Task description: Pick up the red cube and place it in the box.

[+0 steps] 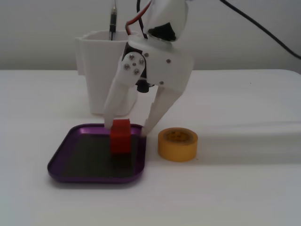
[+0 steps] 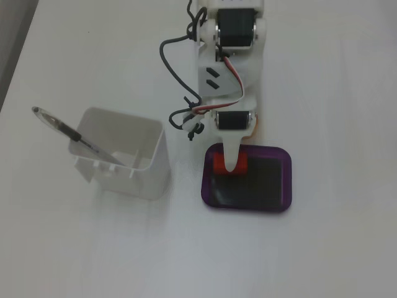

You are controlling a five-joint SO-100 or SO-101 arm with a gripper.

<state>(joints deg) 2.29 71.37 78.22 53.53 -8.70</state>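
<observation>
The red cube (image 1: pixel 121 137) lies on its side inside the purple box (image 1: pixel 96 179), near its back right part. My gripper (image 1: pixel 128 128) hangs over it with the jaws spread open; the cube sits between the fingertips, close to the left one and clear of the right one. In the other fixed view, from above, the cube (image 2: pixel 220 165) shows at the near-arm edge of the box (image 2: pixel 248 208), partly covered by one white finger (image 2: pixel 232 155) of the gripper (image 2: pixel 234 163).
A yellow tape roll (image 1: pixel 178 144) lies just right of the box; from above only an orange sliver (image 2: pixel 256 126) shows under the arm. A tall white container (image 1: pixel 99 70) holding a pen (image 1: pixel 113 21) stands behind the box, also seen from above (image 2: pixel 124 158).
</observation>
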